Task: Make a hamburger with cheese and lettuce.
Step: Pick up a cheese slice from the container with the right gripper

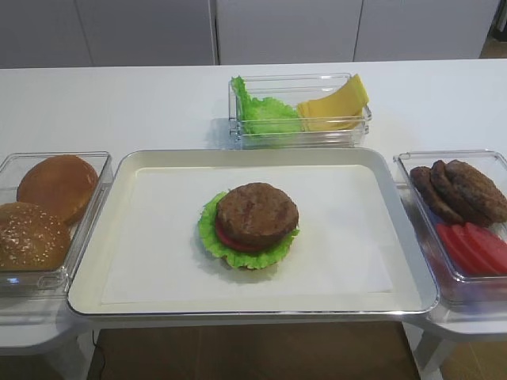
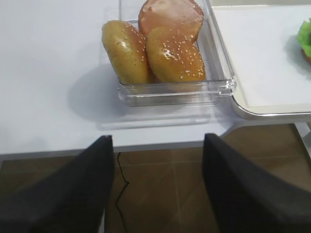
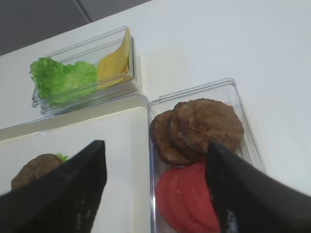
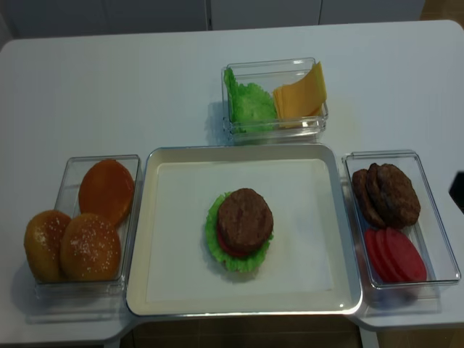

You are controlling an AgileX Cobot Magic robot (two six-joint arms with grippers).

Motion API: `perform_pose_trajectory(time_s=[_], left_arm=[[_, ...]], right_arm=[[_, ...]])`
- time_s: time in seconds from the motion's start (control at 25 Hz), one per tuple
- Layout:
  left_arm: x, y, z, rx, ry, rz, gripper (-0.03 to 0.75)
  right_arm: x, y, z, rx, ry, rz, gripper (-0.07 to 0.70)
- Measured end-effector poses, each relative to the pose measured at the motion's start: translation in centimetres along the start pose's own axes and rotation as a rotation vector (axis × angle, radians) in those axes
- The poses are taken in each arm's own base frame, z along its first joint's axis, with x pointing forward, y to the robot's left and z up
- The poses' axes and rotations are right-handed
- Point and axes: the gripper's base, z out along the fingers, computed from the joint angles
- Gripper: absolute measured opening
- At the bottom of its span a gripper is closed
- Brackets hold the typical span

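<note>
The hamburger [image 1: 255, 226], a brown patty on a tomato slice and a ruffled green leaf, sits in the middle of the tray [image 1: 142, 162]. Yellow cheese [image 1: 337, 107] slices lean beside the lettuce [image 1: 265, 115] in a clear box behind the tray. My right gripper [image 3: 155, 145] is open and empty, hovering to the right of the patty box, well short of the cheese [image 3: 114, 63]. My left gripper [image 2: 158, 138] is open and empty, off the table's front edge, below the bun box. Neither gripper shows in the first high view.
A clear box at the left holds buns [image 1: 55, 186], two seeded [image 2: 175, 56]. The right-hand box holds loose patties [image 1: 463, 190] and tomato slices [image 1: 475, 245]. A dark shape [image 4: 458, 190] cuts into the second high view's right edge.
</note>
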Motion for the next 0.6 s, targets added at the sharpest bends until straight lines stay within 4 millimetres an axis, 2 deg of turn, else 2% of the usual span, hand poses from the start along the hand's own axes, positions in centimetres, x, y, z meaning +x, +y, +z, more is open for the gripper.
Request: perform_pose_trajectory(time_s=[0.28,0.6], left_arm=[[0.0,0.0,0.0,0.0,0.0,0.0,0.433],[0.0,0.0,0.0,0.0,0.0,0.0,0.433]], right_arm=[[-4.1,0.1,6.1,0.015,0.114,-0.081,0.501],[-9.2,1.0,15.6,-0.091,0.222,-0.088,0.488]])
